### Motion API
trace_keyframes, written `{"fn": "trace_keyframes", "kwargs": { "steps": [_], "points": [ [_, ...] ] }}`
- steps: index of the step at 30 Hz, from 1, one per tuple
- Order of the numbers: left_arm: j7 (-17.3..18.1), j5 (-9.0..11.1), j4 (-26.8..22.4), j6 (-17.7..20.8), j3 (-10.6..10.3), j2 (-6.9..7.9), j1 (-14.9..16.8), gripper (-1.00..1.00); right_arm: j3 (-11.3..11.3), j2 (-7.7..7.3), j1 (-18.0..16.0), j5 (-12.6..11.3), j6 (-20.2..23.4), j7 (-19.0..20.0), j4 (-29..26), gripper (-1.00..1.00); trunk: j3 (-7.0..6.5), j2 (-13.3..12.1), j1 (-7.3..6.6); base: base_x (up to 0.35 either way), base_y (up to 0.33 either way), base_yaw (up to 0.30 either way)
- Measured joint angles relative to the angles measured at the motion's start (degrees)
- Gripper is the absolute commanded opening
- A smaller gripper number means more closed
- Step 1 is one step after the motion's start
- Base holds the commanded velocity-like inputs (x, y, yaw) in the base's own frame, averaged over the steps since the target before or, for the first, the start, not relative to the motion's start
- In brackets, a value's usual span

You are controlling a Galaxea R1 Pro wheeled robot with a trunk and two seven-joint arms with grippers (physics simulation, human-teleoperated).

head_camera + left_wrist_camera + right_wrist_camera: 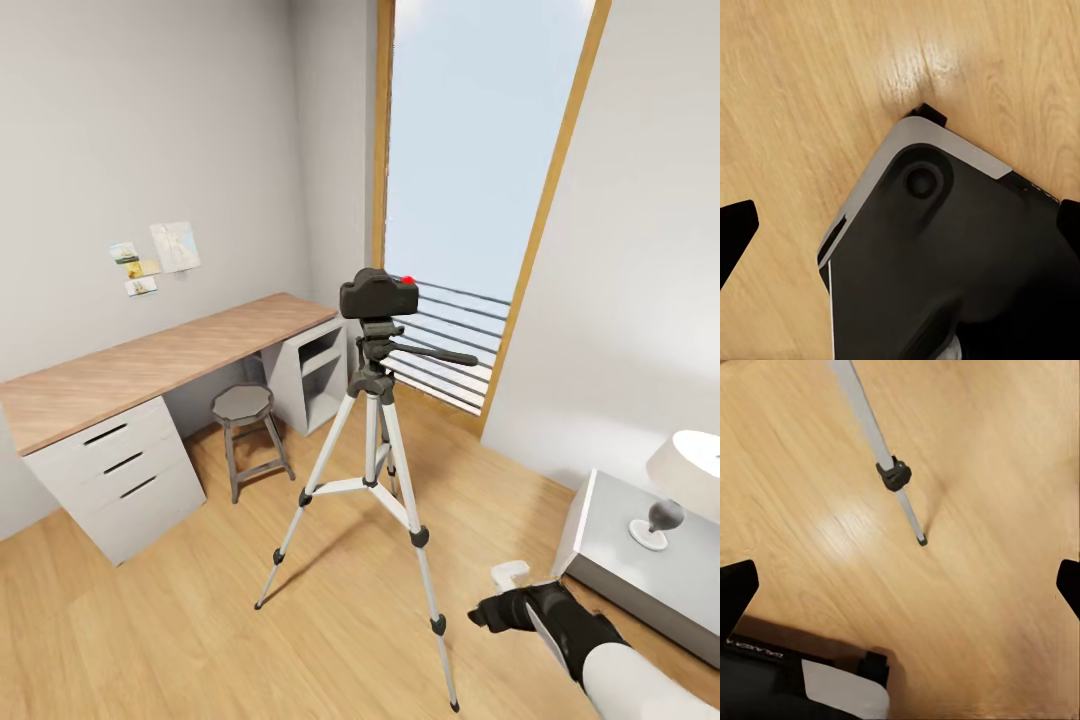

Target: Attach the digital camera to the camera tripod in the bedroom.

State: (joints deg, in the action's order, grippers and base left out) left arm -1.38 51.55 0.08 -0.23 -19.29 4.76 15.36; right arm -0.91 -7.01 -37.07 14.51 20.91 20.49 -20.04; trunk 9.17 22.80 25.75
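1. Sitting on the tripod's (372, 470) black head, the camera (379, 293) is upright with its red dot on top, touching the mount.
2. Tripod stands on the wood floor (180, 620), three silver legs spread, pan handle pointing toward the window (470, 200).
3. Behind the tripod, a stool (247, 430) stands just beside the bench (150, 370), which runs along the grey wall.
4. Right gripper (505, 600) hangs low, near the tripod's closest leg, apart from it; its wrist view shows that leg (881, 457) and foot with both fingertips wide apart, holding nothing.
5. Left gripper (900, 232): fingertips spread at the frame edges, empty, over the robot's dark base (945, 262) and floor.
6. Nightstand (620, 560) with a lamp (680, 480) stands well right of the tripod.
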Motion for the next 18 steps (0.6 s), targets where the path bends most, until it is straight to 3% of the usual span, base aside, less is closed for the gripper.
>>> {"fn": "trace_keyframes", "kwargs": {
  "steps": [5,10,18],
  "points": [
    [0.0,0.0,0.0,0.0,0.0,-0.01,0.0,1.00,0.1,-1.80,0.1,0.1,-3.5,-0.3,9.2,1.00,0.01,0.0,0.00,0.000,0.000,0.000],
    [0.0,0.0,0.0,0.0,0.0,0.03,0.0,1.00,0.1,-2.57,0.1,0.2,-6.6,-0.6,17.0,1.00,0.00,0.0,0.00,0.000,0.000,0.000],
    [0.0,0.0,0.0,0.0,0.0,0.05,0.0,1.00,0.1,-3.07,1.0,0.2,-7.5,-0.7,21.3,1.00,0.00,0.0,0.00,0.000,0.000,0.000]
  ]
}}
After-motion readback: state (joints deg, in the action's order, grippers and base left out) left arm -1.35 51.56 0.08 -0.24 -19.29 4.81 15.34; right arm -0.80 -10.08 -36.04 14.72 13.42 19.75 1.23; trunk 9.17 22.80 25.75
